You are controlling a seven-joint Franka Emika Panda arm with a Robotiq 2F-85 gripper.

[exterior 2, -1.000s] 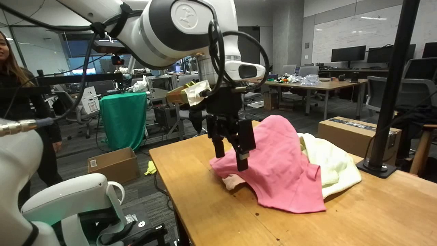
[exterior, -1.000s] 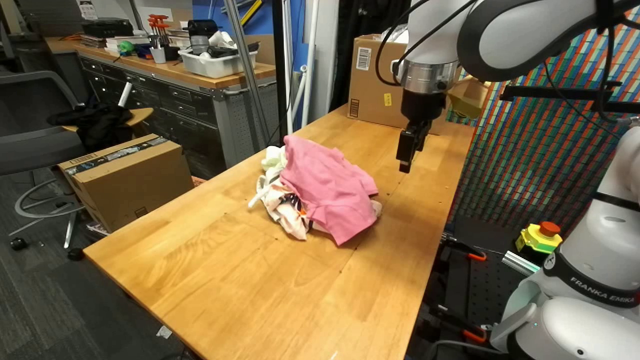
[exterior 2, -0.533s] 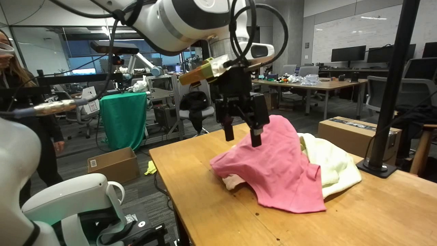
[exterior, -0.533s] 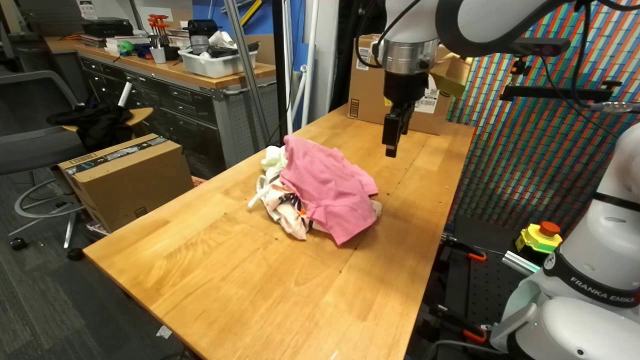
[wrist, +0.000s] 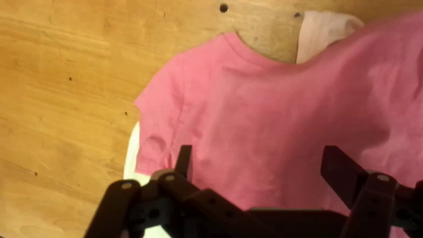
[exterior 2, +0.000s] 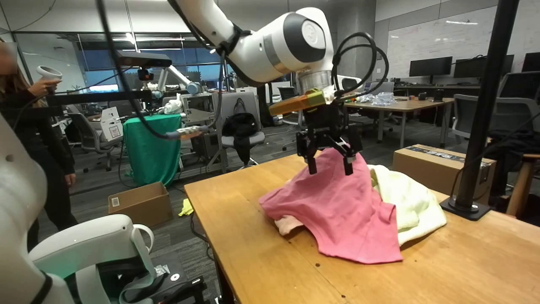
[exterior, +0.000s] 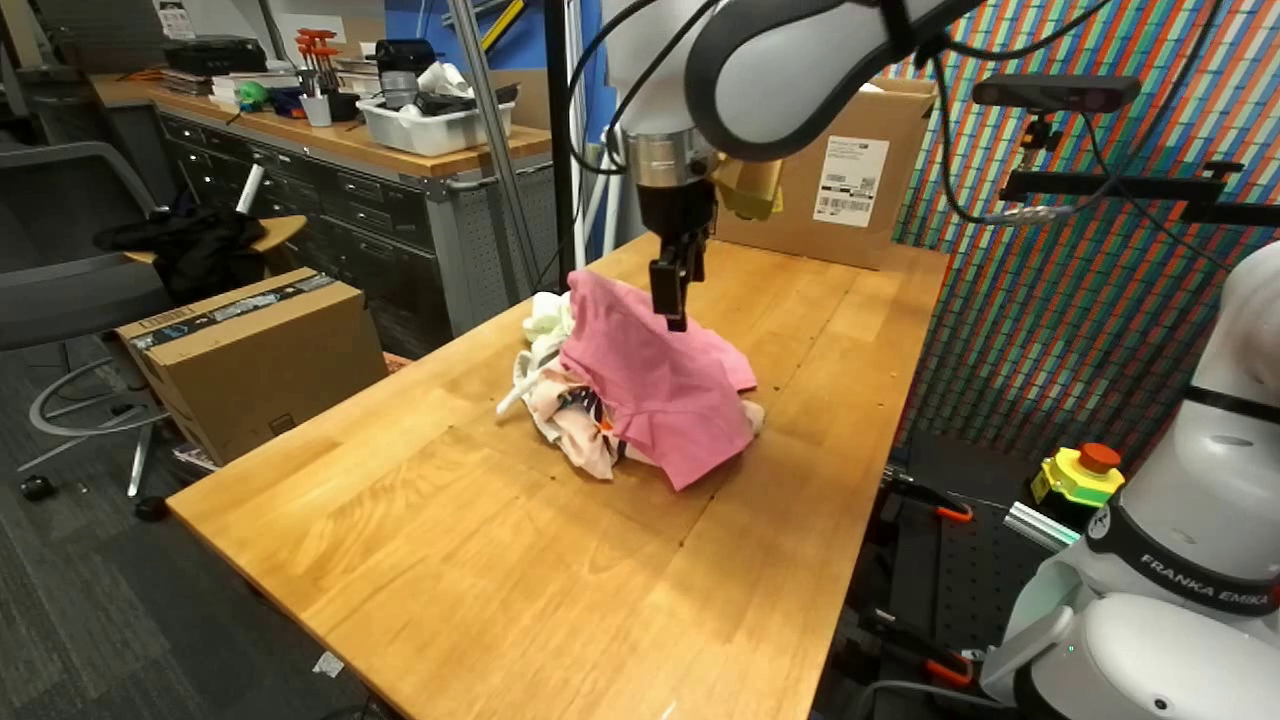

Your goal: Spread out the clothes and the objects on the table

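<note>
Shirt on top, on the bench. In an exterior view: cloth sticks out from under its near left side, rope end just left of that; box on the bench's far end, behind the shirt; carton off the bench, left. In an exterior view: second cloth right of the shirt, partly under it; post on the bench, right of that cloth. End effector over the shirt; from where I stand, can't tell if it touches.
</note>
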